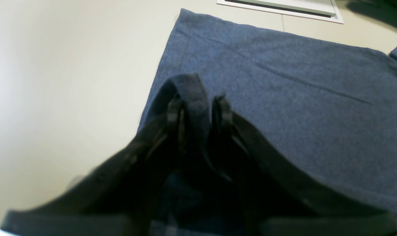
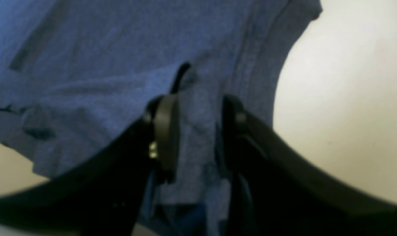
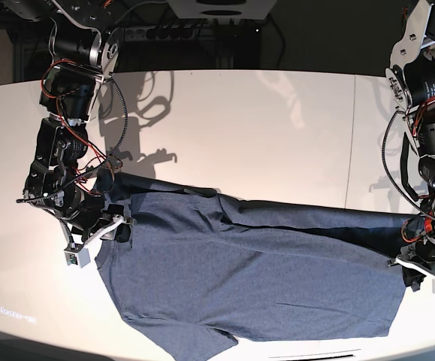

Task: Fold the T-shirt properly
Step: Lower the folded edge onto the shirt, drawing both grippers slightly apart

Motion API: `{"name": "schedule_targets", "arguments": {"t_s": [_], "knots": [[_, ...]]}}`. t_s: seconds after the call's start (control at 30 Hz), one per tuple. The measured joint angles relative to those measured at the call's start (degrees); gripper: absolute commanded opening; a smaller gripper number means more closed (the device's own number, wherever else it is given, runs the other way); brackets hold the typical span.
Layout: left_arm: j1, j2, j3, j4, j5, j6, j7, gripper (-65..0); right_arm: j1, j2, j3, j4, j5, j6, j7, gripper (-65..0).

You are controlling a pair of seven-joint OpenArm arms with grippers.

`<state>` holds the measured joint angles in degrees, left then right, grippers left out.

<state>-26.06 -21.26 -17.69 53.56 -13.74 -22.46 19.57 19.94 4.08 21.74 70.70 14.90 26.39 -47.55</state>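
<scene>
The T-shirt (image 3: 255, 278) is partly lifted off the pale worktop (image 3: 247, 128), its cloth raised between the two hands. A raised fold of its edge is clamped between the fingers of the left hand (image 1: 198, 105); beyond that hand the cloth lies smooth, with one long crease running away from it. The right hand (image 2: 193, 118) is closed on a bunched pleat of the fabric near the sleeve, with wrinkled cloth ahead of it and bare worktop just beside its outer finger.
</scene>
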Motion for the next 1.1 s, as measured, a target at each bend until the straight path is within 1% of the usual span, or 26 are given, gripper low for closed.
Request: {"name": "schedule_targets", "arguments": {"t_s": [0.1,0.2,0.27,0.37,0.43,0.53,0.6,0.63,0.67,0.7,0.73,0.83,1.1], "knots": [[0.0,0.0,0.0,0.0,0.0,0.0,-1.7,-48.2,0.0,0.0,0.0,0.0,0.0,0.0,0.1,-42.4],[0.0,0.2,0.0,0.0,-2.5,0.0,-4.6,-48.2,0.0,0.0,0.0,0.0,0.0,0.0,0.9,-42.4],[0.0,0.1,0.0,0.0,-3.8,0.0,-4.6,-48.2,0.0,0.0,0.0,0.0,0.0,0.0,1.0,-42.4],[0.0,0.2,0.0,0.0,-3.9,0.0,-2.4,-48.2,0.0,0.0,0.0,0.0,0.0,0.0,1.0,-42.4],[0.0,0.7,-0.1,0.0,-3.9,0.1,-2.2,-48.2,0.0,0.0,0.0,0.0,0.0,0.0,1.0,-42.4],[0.0,2.3,-0.2,0.0,-3.9,0.1,-1.7,-48.2,0.0,0.0,0.0,0.0,0.0,0.0,1.0,-42.4],[0.2,3.5,-0.2,0.0,-3.9,0.2,0.2,-48.2,0.0,0.0,0.0,0.0,-0.2,0.0,1.0,-42.4],[0.2,4.2,-0.2,0.0,-3.9,0.9,1.9,-48.2,-0.1,0.0,0.0,0.0,-0.2,0.0,1.0,-42.4],[0.2,4.6,-0.1,0.0,-3.9,2.4,3.0,-48.2,-0.1,0.0,0.0,0.0,-0.2,0.0,1.0,-42.5],[0.3,5.1,-0.1,0.0,-2.9,4.2,3.1,-48.2,-0.1,0.0,0.0,0.0,-0.2,0.0,0.9,-42.4],[0.3,5.4,-0.1,0.0,-1.1,4.8,3.1,-48.2,-0.1,0.0,0.0,0.0,-0.2,0.0,0.6,-42.4],[0.3,5.1,-0.1,0.0,4.6,4.9,2.6,-48.2,-0.1,0.0,0.0,0.0,-0.2,0.0,0.2,-42.4],[0.3,4.7,-0.2,0.0,13.4,4.9,0.9,-48.2,-0.1,0.0,0.0,0.0,-0.2,0.0,0.1,-42.4]]}}
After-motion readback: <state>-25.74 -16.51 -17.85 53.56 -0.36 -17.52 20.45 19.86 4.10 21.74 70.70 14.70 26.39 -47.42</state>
